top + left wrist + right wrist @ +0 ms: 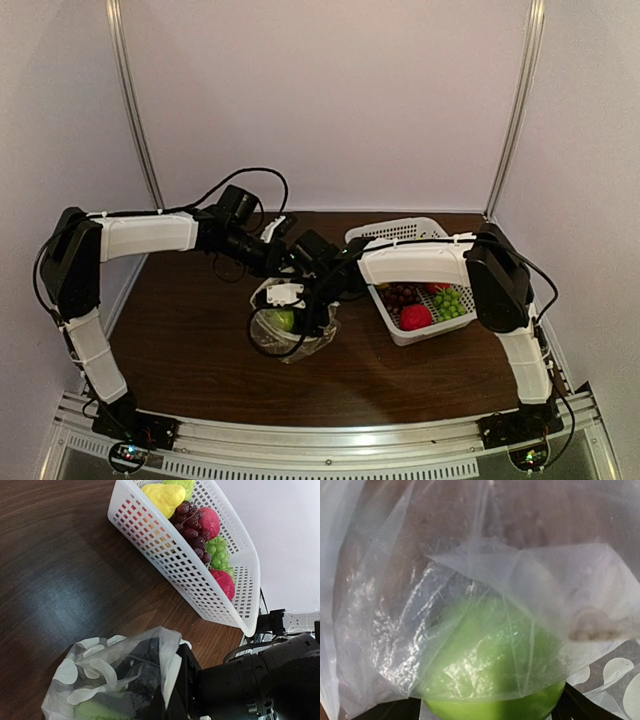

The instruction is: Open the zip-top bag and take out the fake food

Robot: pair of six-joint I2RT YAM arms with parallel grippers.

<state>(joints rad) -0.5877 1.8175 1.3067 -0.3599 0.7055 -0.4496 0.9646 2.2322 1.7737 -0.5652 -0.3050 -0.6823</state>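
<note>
Crinkled film of the zip-top bag (530,570) lies right against my right wrist lens, and under it sits one green fruit (490,650), the only piece of fake food I can see left in the bag. The rest, grapes and red and yellow pieces, lies in the white basket (400,232) to the right on the table (190,340). To do this pick well, I'd get the fingers under the loose fold of film, so that they close on fruit and not plastic, then lift straight up through the mouth. The right gripper (490,711) is spread wide, its dark tips flanking the fruit; I cannot tell if they touch it. The left gripper (282,285) is pressed together, and I judge it is pinching the bag's rim to hold the mouth up.
</note>
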